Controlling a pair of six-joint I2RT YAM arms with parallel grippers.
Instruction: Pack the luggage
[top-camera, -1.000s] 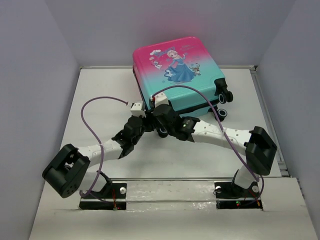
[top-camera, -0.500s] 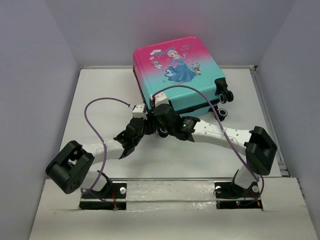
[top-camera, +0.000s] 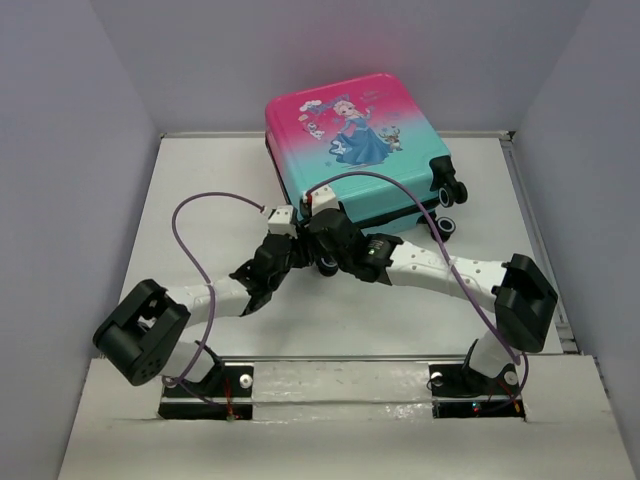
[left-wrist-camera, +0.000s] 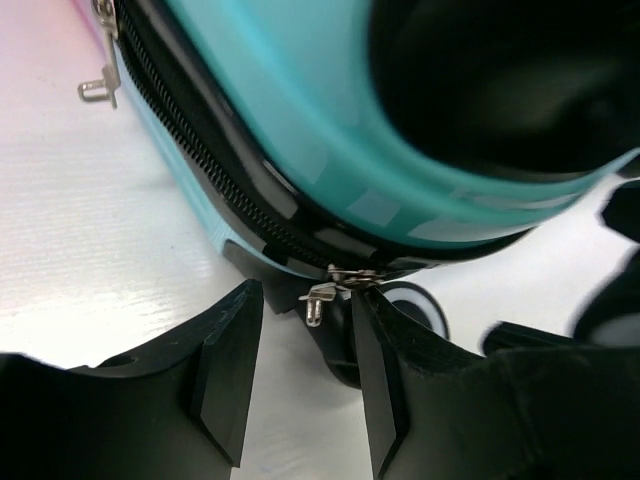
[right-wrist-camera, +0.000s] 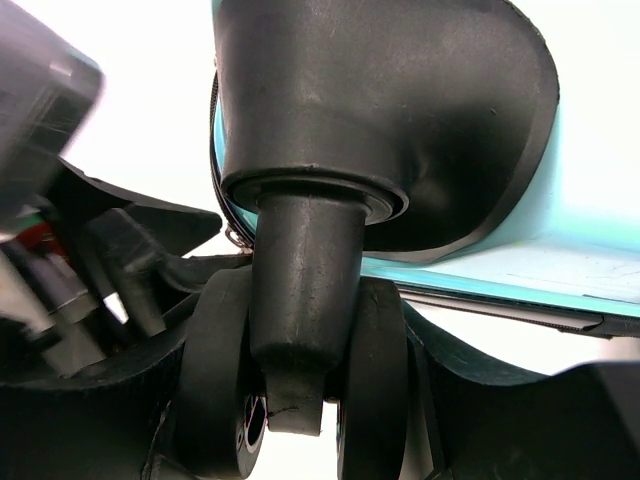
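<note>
The luggage (top-camera: 350, 140), a pink-to-teal hard-shell case with a princess print, lies shut and flat at the back of the table. Both grippers meet at its near-left corner. My left gripper (top-camera: 285, 242) is open, and its black fingers (left-wrist-camera: 232, 350) flank a small metal zipper pull (left-wrist-camera: 320, 298) hanging from the black zipper (left-wrist-camera: 200, 140). In the left wrist view the gripper (left-wrist-camera: 304, 293) holds nothing. My right gripper (top-camera: 320, 250) is shut on the corner's black twin wheel (right-wrist-camera: 300, 385), which fills the gap between its fingers.
A second zipper pull (left-wrist-camera: 97, 90) hangs further along the zipper. Two more black wheels (top-camera: 450, 193) stick out at the luggage's right end. Raised walls border the white table (top-camera: 200, 200). Purple cables (top-camera: 185, 225) arch over both arms.
My left gripper's jaws have opened wider around the zipper pull, and the left arm has shifted slightly right. The right arm and the luggage have stayed put.
</note>
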